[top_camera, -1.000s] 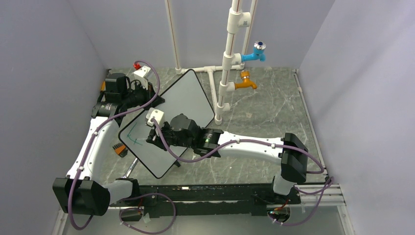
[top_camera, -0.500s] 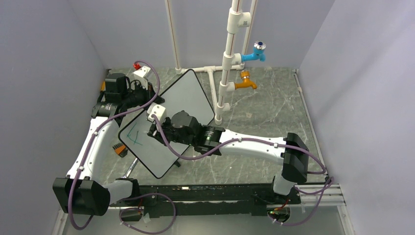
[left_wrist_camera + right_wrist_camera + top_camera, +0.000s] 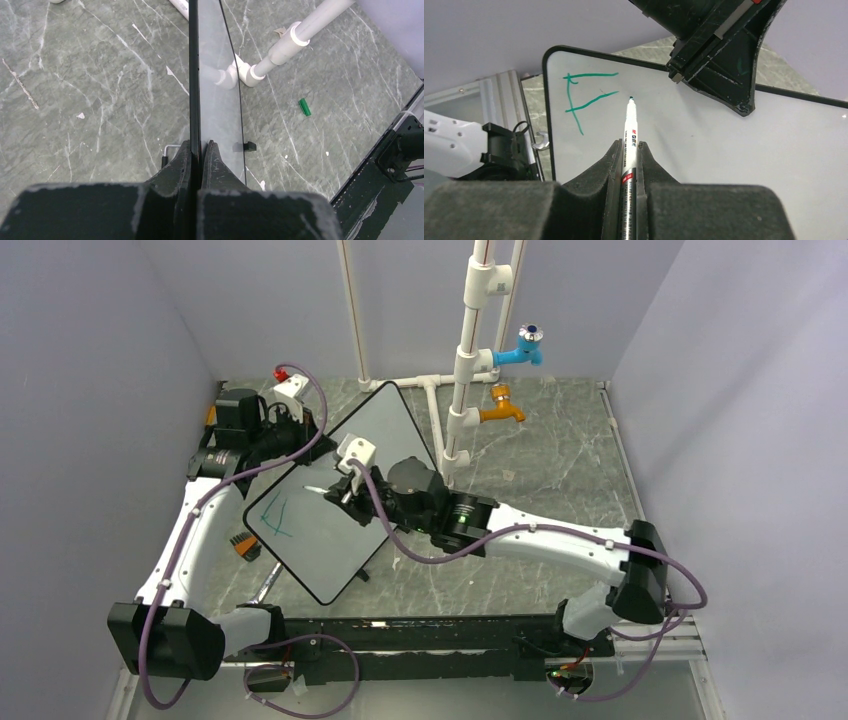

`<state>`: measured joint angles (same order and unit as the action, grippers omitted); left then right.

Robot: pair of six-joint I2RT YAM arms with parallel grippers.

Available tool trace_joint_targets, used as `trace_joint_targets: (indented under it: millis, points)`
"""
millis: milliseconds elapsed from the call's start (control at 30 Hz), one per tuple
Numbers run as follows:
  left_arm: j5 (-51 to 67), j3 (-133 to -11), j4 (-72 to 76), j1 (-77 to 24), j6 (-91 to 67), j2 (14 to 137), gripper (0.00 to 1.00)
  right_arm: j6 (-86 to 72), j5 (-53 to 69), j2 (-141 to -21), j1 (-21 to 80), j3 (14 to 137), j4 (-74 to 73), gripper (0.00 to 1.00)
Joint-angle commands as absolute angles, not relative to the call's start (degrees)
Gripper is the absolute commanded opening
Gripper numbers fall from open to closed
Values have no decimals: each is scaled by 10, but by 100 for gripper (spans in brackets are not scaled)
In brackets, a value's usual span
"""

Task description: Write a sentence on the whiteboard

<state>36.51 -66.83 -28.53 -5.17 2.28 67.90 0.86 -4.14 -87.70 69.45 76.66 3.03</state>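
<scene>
The whiteboard's [image 3: 392,435] far-left edge is clamped by left jaws, the marker [image 3: 630,130] by right jaws (bare board lies beyond the F [image 3: 573,108]); pipes [image 3: 458,415] stand near.

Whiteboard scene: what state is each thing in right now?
whiteboard: raised at a tilt, gripped at its rim
sentence: barely begun, only a green F
marker: uncapped, tip beside the F, contact unclear
left jaws: shut on the whiteboard
right jaws: shut on the marker

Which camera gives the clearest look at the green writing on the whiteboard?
The right wrist view: the green writing reads as a clear F just beyond the marker tip. The top external view shows it only as small strokes. The left wrist view sees the whiteboard edge-on, no writing visible.
</scene>
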Motion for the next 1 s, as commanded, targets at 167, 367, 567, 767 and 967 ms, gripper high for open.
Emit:
trace_joint_targets:
  millis: [167,367,567,767,967]
  points:
    - [262,-671,-358,-55,104,688,0,-15,-15,-803,699,700,69,0]
    - [257,-633,-348,-55,94,650,0,-12,-3,-797,699,672,77,0]
    - [234,-593,-315,-55,90,622,0,-6,-19,-803,699,669,69,0]
    - [232,-583,-306,-55,87,611,0,-11,-22,-817,699,680,61,0]
    - [238,-578,-299,-55,85,605,0,-35,-18,-817,699,686,64,0]
